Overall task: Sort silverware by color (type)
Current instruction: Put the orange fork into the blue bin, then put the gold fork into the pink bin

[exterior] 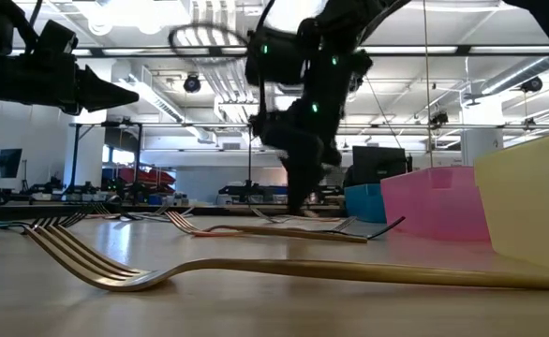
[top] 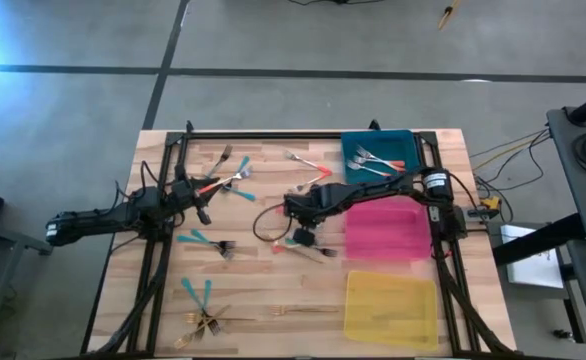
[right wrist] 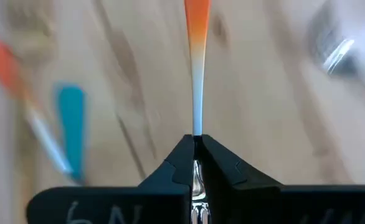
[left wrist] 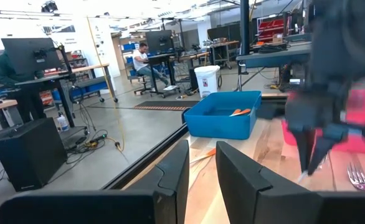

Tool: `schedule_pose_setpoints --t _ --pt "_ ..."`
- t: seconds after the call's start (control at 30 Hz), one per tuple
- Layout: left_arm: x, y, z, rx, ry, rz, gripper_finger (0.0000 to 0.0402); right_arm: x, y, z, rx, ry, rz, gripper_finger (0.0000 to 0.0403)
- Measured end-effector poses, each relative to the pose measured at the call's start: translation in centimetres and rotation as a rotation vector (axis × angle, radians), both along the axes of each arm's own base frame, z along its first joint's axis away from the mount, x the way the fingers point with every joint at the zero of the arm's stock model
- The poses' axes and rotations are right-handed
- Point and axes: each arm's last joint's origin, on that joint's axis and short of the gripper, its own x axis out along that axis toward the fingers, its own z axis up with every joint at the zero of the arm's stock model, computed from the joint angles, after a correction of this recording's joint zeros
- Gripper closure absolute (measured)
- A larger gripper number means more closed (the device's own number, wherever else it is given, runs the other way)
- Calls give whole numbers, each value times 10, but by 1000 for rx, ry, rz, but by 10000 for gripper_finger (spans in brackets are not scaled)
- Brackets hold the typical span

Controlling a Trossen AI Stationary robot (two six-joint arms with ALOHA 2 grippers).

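My right gripper (top: 295,238) slants down over the middle of the table, shut on a fork with an orange handle (right wrist: 197,74). My left gripper (left wrist: 201,180) waits level at the table's left, over the left arm's frame; its fingers stand slightly apart with nothing between them. More silverware lies loose on the wood: teal-handled forks (top: 205,240) (top: 198,292), gold forks (top: 208,322) (top: 303,312) and a red-handled fork (top: 308,160). The blue tray (top: 345,150) holds red-handled forks (top: 378,160). My right gripper pinches the fork's slim silver neck (right wrist: 197,127) between its two fingertips. The fork lies along the fingers: silver metal shows back between them (right wrist: 197,180), and the orange handle end (right wrist: 197,18) sticks out beyond the tips. Whether the handle end still touches the table, I cannot tell.
A pink tray (top: 385,230) and a yellow tray (top: 391,305) lie along the right side, nearer than the blue one. A mixed cluster of forks (top: 231,170) lies at the far left beside my left gripper. Silver forks (top: 313,252) lie close under my right gripper.
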Motion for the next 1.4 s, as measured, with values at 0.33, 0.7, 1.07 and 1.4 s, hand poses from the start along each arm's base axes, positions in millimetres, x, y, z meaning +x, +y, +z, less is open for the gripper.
schedule_pose_setpoints --t 0.33,0.7,1.07,1.4 --pt "0 0 0 0 1 0 337 -38 -49 55 -43 78 -106 393" --pt "0 0 0 0 1 0 337 -132 -127 109 -73 292 -388 393" --pt "0 0 0 0 1 0 337 -189 -172 96 -15 371 -588 393" --pt "0 0 0 0 1 0 337 -198 -181 89 4 385 -652 361"
